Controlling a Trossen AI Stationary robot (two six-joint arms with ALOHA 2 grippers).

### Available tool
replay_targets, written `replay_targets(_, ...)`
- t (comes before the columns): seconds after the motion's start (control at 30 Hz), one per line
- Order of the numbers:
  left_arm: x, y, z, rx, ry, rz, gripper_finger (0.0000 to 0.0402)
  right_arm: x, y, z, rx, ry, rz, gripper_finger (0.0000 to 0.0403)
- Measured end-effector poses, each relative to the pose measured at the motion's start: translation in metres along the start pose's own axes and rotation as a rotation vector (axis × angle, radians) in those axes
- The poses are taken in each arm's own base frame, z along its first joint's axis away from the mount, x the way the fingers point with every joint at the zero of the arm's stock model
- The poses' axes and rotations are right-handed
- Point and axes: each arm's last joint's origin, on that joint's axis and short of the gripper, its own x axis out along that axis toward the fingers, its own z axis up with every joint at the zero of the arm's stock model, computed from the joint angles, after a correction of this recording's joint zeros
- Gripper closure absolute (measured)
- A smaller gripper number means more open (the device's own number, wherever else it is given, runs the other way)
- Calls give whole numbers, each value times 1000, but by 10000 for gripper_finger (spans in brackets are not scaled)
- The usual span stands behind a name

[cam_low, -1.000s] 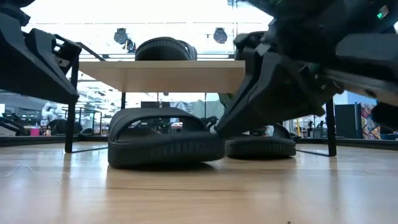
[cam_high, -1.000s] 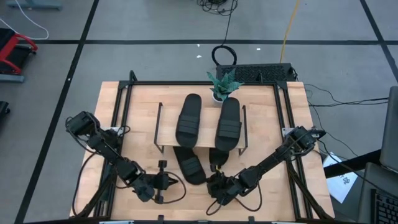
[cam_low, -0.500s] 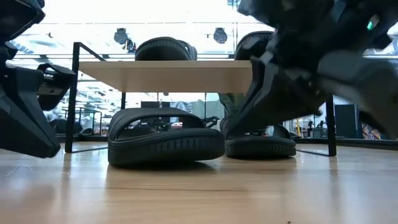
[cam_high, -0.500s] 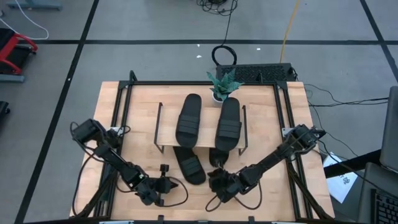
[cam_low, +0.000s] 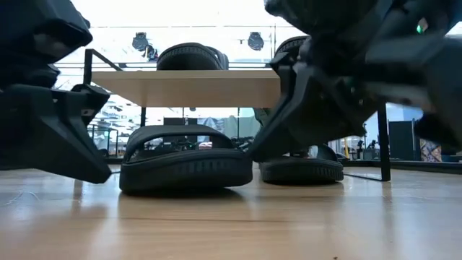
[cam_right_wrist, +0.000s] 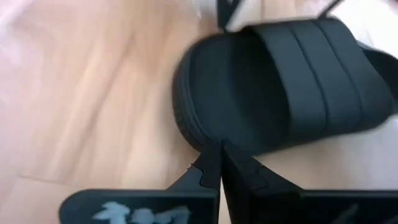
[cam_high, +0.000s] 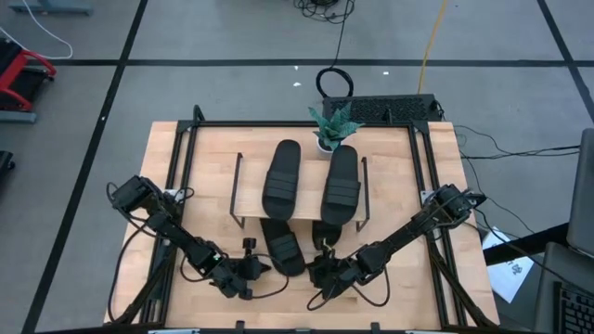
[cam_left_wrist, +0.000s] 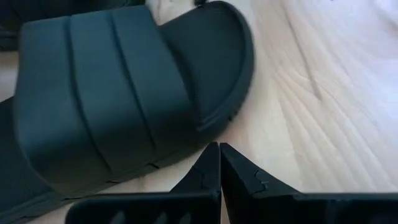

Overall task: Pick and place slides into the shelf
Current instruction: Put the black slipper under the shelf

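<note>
One black slide (cam_high: 281, 246) lies on the table half under the shelf (cam_high: 249, 181), its near end sticking out. A second slide (cam_high: 325, 237) lies beside it, further under. Two more slides (cam_high: 281, 176) (cam_high: 341, 184) rest on the shelf's top board. My left gripper (cam_high: 262, 268) is shut and low at the left side of the protruding slide (cam_left_wrist: 112, 93), with a sliver of wood showing between them (cam_low: 108, 177). My right gripper (cam_high: 311, 267) is shut at the slide's right near corner. My right gripper (cam_right_wrist: 221, 152) has its shut fingertips against the sole's rounded near end (cam_right_wrist: 199, 134). It comes in low and slanting down from the table's right-near side. The slide lies flat on the table.
The shelf's thin dark legs (cam_low: 86, 108) (cam_low: 382, 144) stand on either side of the lower slides. A small potted plant (cam_high: 332, 125) sits behind the shelf. Black frame rails (cam_high: 181, 186) run along the table's sides, and cables (cam_high: 269, 292) loop near the near edge.
My left gripper has come down and moved toward the table's right, nearing the protruding slide. My right gripper has shifted slightly toward the left. The protruding slide has slid a little toward the table's left.
</note>
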Motion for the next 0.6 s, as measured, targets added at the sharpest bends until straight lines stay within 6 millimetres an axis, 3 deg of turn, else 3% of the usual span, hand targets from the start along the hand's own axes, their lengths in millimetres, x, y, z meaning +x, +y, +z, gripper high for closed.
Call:
replay_targets(0.2,3,6,-1,2,26,22,401,3,-4,4,27,-29,68,403)
replay_targets(0.6,3,10,-6,21,65,82,401,-2,2,-3,-26,24,-18,403)
